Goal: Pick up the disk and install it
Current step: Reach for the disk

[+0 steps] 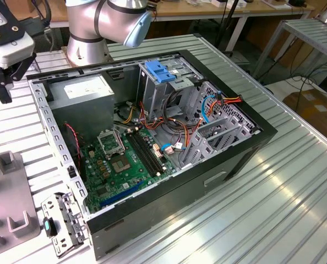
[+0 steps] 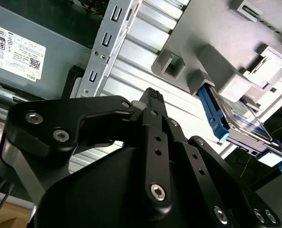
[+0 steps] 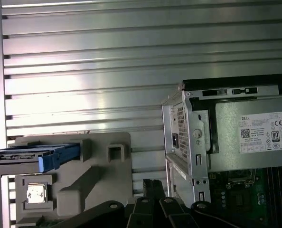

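while the disk [image 2: 243, 124] stands on edge in a slot of the grey fixture [image 2: 212, 61] on the bench [image 1: 273, 203], outside the computer case [image 1: 207, 181], the pick-up step is judged in hand and not yet made; the gripper [image 2: 153, 95] hangs over the bench between the fixture and the case's power supply [image 3: 255, 137], near the disk but apart from it; it is pressed together on nothing; in the exterior view it sits at the exterior view's far left, beyond the case wall.

judgement: a grasp calls for the gripper centred over the disk's blue carrier and squared to its long edges, clear of the fixture's walls; the bay under the light-blue bracket [image 1: 161, 71] looks the likely seat, unconfirmed.

hidden: one end of the disk is cut off in the first wrist view; its depth in the slot cannot be made out.
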{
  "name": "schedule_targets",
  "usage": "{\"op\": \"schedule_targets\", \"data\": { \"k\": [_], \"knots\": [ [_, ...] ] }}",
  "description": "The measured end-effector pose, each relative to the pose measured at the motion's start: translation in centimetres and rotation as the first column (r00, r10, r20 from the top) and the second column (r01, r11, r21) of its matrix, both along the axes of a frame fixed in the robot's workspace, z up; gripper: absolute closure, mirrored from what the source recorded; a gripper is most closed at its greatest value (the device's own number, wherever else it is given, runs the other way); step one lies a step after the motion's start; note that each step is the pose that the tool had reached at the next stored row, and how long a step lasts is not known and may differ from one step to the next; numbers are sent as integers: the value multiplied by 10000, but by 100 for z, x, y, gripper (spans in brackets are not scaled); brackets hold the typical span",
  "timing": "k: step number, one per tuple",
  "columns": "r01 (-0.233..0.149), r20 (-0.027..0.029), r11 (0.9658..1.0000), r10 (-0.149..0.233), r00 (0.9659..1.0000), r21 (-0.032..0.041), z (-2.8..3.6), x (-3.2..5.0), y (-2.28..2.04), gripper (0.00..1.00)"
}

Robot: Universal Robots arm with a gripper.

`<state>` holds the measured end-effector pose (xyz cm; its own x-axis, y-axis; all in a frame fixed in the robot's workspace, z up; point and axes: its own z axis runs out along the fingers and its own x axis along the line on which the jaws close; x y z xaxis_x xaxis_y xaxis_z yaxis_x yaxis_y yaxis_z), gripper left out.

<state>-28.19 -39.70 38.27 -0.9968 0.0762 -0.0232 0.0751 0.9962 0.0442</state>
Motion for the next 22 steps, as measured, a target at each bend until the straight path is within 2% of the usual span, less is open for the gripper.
{"op": "schedule_targets", "data": {
  "k": [4,8,22],
  "knots": [
    [1,1,10000,-1,10000,1,-1,-86,0,89],
    [0,0,10000,0,10000,0,-2,-210,0,89],
    [0,0,10000,0,10000,0,-5,-448,0,89]
  ]
}}
